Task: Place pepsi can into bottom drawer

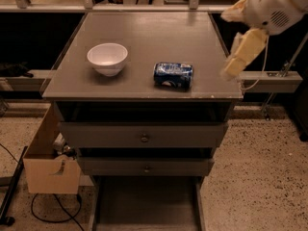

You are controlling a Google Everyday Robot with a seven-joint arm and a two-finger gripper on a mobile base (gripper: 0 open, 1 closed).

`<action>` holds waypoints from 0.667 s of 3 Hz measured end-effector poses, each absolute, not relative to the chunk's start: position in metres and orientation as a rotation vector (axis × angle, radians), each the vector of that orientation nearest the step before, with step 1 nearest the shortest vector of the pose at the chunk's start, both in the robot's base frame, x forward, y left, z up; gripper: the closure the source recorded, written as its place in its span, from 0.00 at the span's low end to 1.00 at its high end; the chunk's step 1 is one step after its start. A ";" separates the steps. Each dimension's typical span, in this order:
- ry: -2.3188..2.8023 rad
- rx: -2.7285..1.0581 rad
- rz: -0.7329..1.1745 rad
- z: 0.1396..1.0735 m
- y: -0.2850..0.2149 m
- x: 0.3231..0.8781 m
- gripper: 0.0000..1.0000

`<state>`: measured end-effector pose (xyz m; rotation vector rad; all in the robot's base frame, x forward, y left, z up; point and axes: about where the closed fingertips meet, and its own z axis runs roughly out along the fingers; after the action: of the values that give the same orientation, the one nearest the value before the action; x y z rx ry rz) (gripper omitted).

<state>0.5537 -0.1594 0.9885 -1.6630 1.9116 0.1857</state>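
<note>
The pepsi can [173, 75] lies on its side on the grey cabinet top [149, 37], right of centre near the front edge. The bottom drawer [147, 206] is pulled out at floor level, showing a flat bare floor and low side walls. My gripper [240, 57] hangs at the cabinet's right edge on a white and cream arm that enters from the upper right. It is to the right of the can and clear of it.
A white bowl [108, 58] stands on the cabinet top left of the can. Two grey drawer fronts with round knobs [144, 137] sit above the open drawer. A cardboard box [48, 165] and cables are on the floor at left.
</note>
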 end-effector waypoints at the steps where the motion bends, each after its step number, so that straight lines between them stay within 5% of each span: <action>1: 1.826 -1.495 0.457 0.966 -0.151 0.580 0.00; 2: 1.737 -1.390 0.681 0.956 -0.126 0.581 0.00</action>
<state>0.5812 -0.1263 0.9558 -1.3898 1.7365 0.6806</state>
